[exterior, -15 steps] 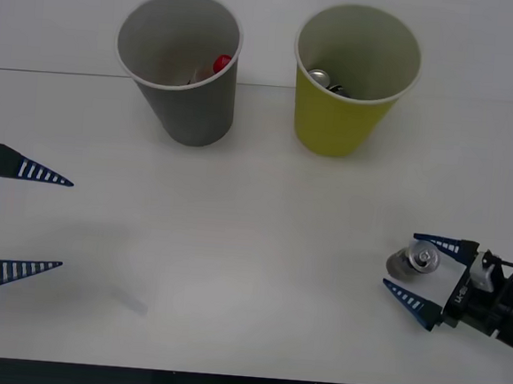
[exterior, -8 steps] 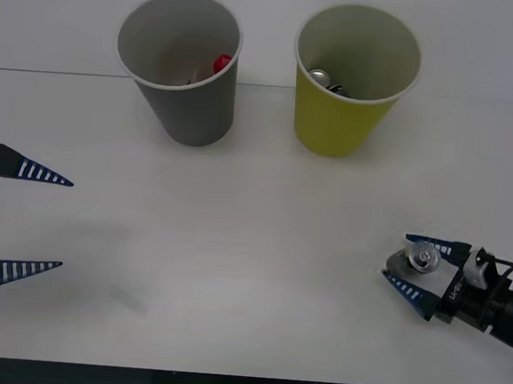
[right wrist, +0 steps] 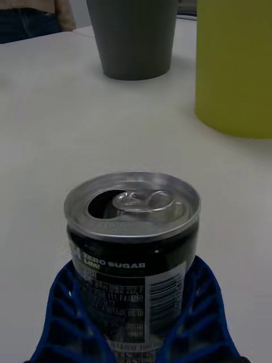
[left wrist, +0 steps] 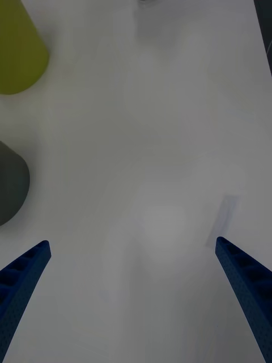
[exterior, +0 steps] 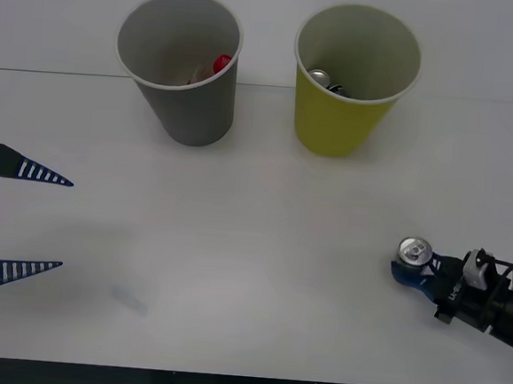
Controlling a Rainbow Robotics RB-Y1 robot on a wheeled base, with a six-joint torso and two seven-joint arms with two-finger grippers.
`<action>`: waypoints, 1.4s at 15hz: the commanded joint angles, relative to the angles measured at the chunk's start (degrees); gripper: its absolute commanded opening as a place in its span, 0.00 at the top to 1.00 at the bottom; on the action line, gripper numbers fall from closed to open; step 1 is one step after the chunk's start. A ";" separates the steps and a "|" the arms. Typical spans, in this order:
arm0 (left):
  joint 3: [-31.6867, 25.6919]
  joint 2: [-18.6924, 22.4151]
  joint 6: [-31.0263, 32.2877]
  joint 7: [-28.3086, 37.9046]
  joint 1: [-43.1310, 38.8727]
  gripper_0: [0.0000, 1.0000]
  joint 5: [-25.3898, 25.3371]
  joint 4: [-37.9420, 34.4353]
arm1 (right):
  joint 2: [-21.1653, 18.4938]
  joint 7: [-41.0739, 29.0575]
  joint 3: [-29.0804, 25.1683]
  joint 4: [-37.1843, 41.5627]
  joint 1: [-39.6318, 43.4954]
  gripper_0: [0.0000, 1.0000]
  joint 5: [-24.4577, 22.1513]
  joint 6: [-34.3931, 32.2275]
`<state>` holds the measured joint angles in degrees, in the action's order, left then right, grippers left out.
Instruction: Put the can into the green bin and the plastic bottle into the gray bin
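Observation:
The can (exterior: pixel 414 252) stands upright near the table's front right, dark with a silver opened top (right wrist: pixel 133 201). My right gripper (exterior: pixel 408 269) is shut on its lower body, one blue finger (right wrist: pixel 68 317) on each side. The green bin (exterior: pixel 354 84) stands at the back right with a silver-topped can (exterior: pixel 321 76) inside it. To its left is the gray bin (exterior: pixel 181 79), and the plastic bottle's red cap (exterior: pixel 221 63) shows inside, the rest mostly hidden. My left gripper (exterior: pixel 65 224) hangs open at the table's left edge, holding nothing.
A small clear strip (exterior: pixel 131 299) lies on the white table (exterior: pixel 255 210) near the front left. In the right wrist view both bins stand well beyond the can, gray bin (right wrist: pixel 136 39) and green bin (right wrist: pixel 235 68), with bare table between.
The right gripper's fingers, open on either side of the can a second ago, have shut on it. The left arm has not moved.

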<state>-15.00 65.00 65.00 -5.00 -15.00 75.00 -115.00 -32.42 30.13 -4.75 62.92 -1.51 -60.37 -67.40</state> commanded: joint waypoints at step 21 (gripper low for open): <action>0.00 0.00 0.00 0.00 0.00 0.00 0.00 0.00 | -11.53 -58.87 -4.83 47.65 12.76 1.00 -11.70 11.15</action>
<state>-15.00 65.00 65.00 -5.00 -15.00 75.00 -115.00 -43.93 -24.99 -8.74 108.61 11.24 -70.37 -56.19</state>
